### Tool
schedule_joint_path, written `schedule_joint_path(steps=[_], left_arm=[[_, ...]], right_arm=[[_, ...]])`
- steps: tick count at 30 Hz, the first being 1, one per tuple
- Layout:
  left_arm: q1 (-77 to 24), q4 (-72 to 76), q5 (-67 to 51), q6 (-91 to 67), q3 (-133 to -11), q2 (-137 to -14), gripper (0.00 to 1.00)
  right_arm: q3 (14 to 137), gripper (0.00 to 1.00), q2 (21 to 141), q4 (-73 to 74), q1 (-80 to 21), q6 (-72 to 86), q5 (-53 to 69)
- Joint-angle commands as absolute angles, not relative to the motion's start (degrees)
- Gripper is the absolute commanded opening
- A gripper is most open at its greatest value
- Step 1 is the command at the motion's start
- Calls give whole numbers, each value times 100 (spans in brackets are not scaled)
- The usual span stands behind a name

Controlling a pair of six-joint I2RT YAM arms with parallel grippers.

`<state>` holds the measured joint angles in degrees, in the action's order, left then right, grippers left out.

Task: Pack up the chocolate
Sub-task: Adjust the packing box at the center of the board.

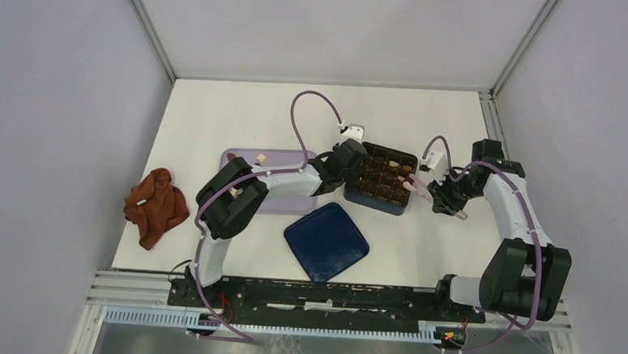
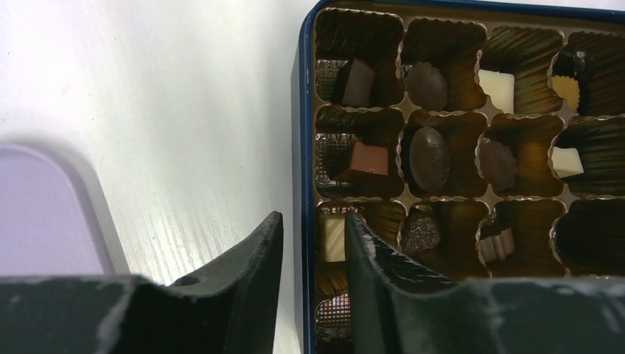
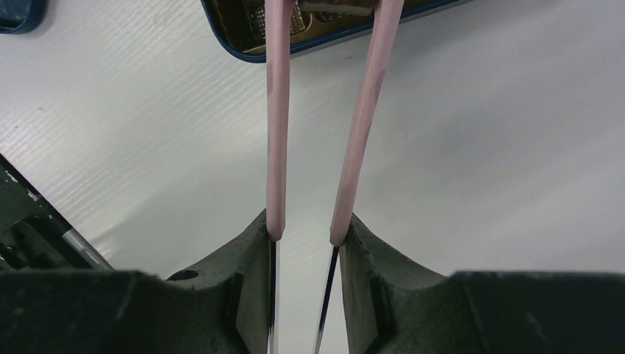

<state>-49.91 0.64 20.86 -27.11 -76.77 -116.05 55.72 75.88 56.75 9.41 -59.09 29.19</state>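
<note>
looking down, we see most of the chocolate (image 2: 429, 157) sitting in the cups of the blue box (image 2: 302, 110), with a couple of pieces lying on the lilac tray (image 1: 281, 201). our left gripper (image 2: 313, 217) hangs over the box wall nearest the tray, jaws narrowly apart, holding nothing. our right gripper (image 3: 306, 221) clamps the pink tongs (image 3: 278, 110), whose tips reach over the box rim

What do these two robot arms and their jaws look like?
The left arm and right arm have white links between chunky black joints. A thin purple cable loops along each. The jaws are matte black wedges tapering to blunt tips.
</note>
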Motion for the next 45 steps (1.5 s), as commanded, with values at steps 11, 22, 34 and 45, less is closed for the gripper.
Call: schedule_joint_path(steps=[11, 22, 34, 45], left_arm=[[-5009, -131, 2145, -2855, -7025, -9804, 69], [-5011, -454, 2269, -2982, -5636, -7686, 70], [-5008, -1123, 2439, -3030, -5136, -6515, 72], [-5003, -1493, 2532, -3032, -4908, -6106, 72]], right_arm=[[5449, 18, 7944, 4851, 411, -5321, 2136], [5449, 28, 8029, 4795, 239, -5203, 1961], [5429, 37, 8068, 4762, 229, -5124, 1916], [5537, 42, 8122, 4853, 211, -5106, 2014]])
